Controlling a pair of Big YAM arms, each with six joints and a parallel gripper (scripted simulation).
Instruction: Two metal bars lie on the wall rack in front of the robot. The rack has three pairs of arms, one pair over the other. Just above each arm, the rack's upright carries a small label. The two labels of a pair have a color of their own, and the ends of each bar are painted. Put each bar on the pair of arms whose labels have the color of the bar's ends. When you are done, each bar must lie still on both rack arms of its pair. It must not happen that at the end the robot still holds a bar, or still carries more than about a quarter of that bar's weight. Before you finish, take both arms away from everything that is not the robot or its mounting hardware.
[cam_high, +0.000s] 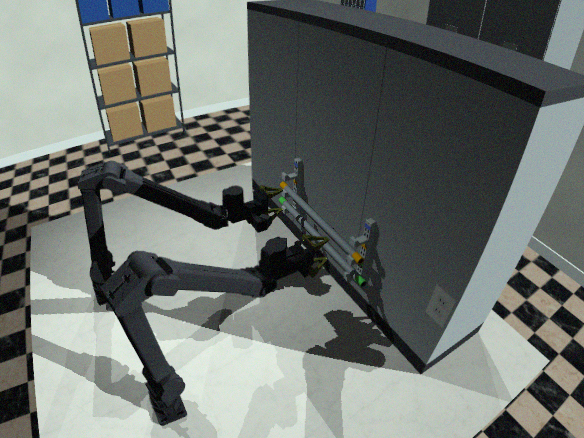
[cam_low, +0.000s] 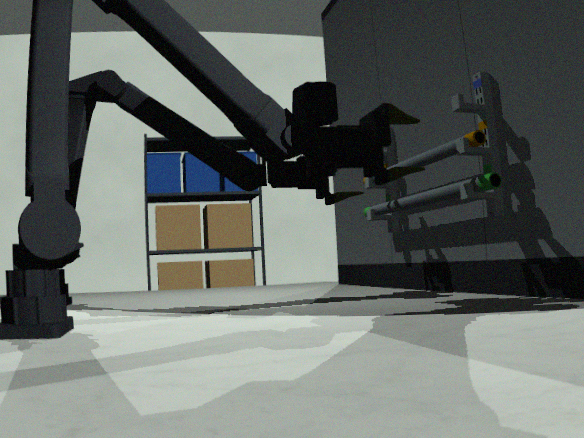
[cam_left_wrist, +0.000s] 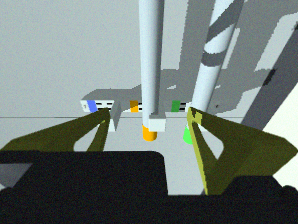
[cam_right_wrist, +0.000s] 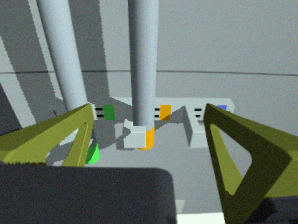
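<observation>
The orange-ended bar (cam_high: 358, 258) (cam_low: 445, 151) (cam_left_wrist: 151, 60) (cam_right_wrist: 143, 60) lies on the middle rack arms, beside the orange labels (cam_left_wrist: 134, 106) (cam_right_wrist: 165, 112). The green-ended bar (cam_high: 361, 280) (cam_low: 435, 198) (cam_right_wrist: 67, 65) lies on the lowest arms, beside the green labels (cam_left_wrist: 176, 106) (cam_right_wrist: 108, 112). The top arms, with blue labels (cam_left_wrist: 92, 106) (cam_right_wrist: 221, 107), are empty. My left gripper (cam_left_wrist: 148, 112) is open at the far end of the bars. My right gripper (cam_low: 421, 145) (cam_right_wrist: 148, 110) is open nearer the other end. The orange-ended bar shows between both finger pairs; contact is not clear.
The grey wall (cam_high: 325, 110) stands directly behind the rack upright (cam_low: 492, 100). One left finger overlaps the green-ended bar in the left wrist view, and one right finger overlaps it in the right wrist view. A shelf with boxes (cam_high: 112, 82) stands far behind.
</observation>
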